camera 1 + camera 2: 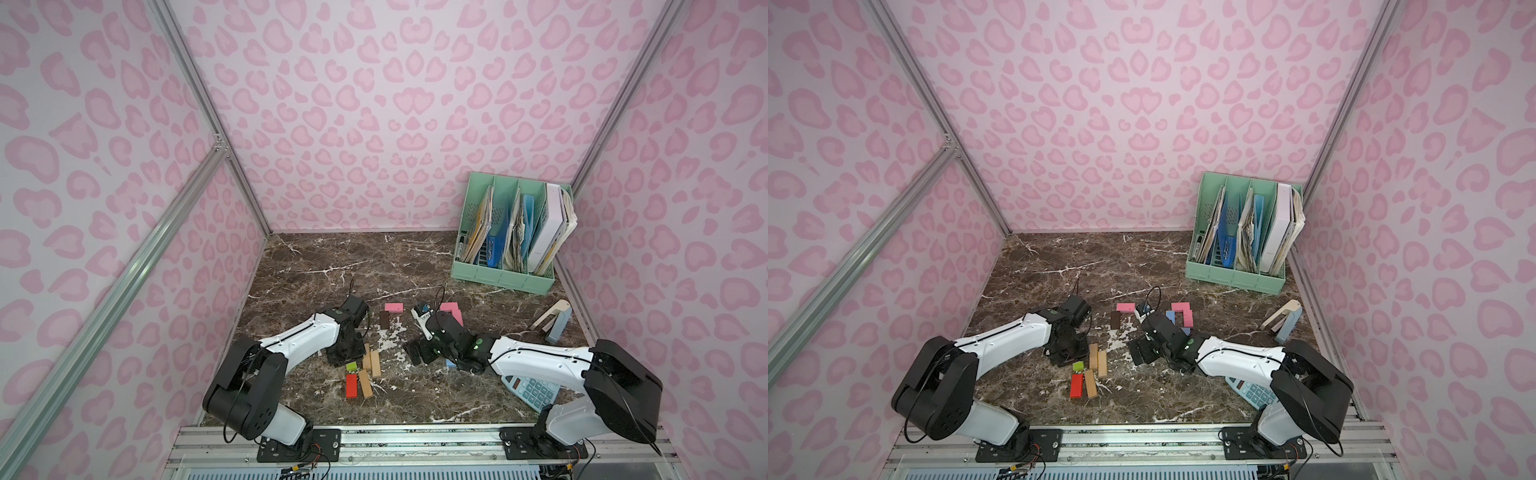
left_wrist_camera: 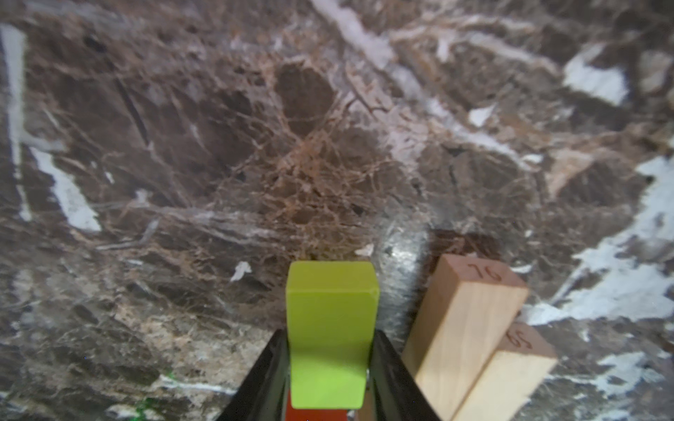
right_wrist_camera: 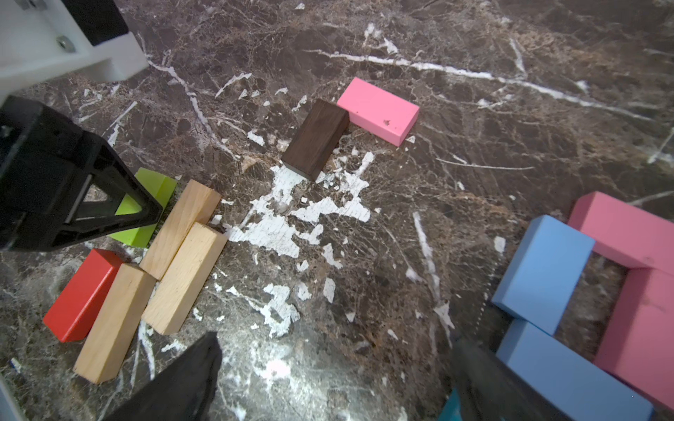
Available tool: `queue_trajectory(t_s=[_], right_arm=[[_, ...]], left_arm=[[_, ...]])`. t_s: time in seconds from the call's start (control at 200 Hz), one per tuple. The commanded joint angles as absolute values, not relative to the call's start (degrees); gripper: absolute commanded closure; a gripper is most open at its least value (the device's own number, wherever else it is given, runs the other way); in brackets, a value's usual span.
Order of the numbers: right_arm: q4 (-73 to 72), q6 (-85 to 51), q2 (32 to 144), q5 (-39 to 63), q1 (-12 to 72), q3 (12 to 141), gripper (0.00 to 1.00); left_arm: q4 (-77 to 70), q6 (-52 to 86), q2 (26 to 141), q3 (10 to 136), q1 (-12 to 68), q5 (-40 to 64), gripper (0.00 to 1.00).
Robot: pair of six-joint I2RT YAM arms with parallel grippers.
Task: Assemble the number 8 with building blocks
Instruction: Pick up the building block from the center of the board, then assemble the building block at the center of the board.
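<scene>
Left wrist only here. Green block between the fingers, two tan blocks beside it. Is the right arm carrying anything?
Observer: No. The right gripper is open and empty, over bare table.
Operator: Any of the 8 laid yet?
Observer: One four-sided loop, made of two blue blocks and two pink blocks, right beside the right gripper.

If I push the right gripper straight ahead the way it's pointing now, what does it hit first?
Probably bare tabletop: the open right gripper tilts down at marble with nothing between its jaws. The dark brown block lies farther along that line, though depth is unclear.
</scene>
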State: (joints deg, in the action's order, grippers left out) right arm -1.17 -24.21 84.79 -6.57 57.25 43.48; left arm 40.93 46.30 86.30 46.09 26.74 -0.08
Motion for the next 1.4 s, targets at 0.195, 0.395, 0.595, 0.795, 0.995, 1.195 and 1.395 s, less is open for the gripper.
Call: queue_trajectory(t_s=[0.195, 0.395, 0.595, 0.795, 0.995, 1.195, 1.395], right_arm=[[-1.8, -24.26, 84.74, -6.59, 57.22, 43.72, 0.0], [-1.67, -24.05, 83.73, -7.55, 57.19, 43.49, 0.0], [0.11, -23.75, 80.1, -8.26, 55.32, 42.77, 0.0], [3.04, -24.0, 73.48, -9.75, 50.03, 40.97, 0.0], [2.16, -25.31, 66.19, -10.9, 45.84, 35.68, 0.0], [2.56, -25.92, 59.05, -10.09, 41.5, 31.84, 0.0], [2.67, -26.56, 54.36, -7.91, 38.53, 29.2, 0.0]], left_arm=[[42.12, 46.17, 86.82, 46.7, 26.72, -0.35, 0.68], [46.42, 44.37, 83.19, 50.66, 26.8, -2.83, 0.75], [49.77, 42.05, 79.4, 55.57, 27.92, -5.08, 0.75], [50.75, 40.92, 83.18, 62.87, 31.0, -4.4, 0.75], [51.43, 40.14, 93.07, 72.04, 37.35, -4.52, 0.77], [52.2, 41.5, 103.52, 79.56, 41.64, -4.14, 0.78], [48.73, 43.46, 109.56, 81.74, 42.3, -1.23, 0.8]])
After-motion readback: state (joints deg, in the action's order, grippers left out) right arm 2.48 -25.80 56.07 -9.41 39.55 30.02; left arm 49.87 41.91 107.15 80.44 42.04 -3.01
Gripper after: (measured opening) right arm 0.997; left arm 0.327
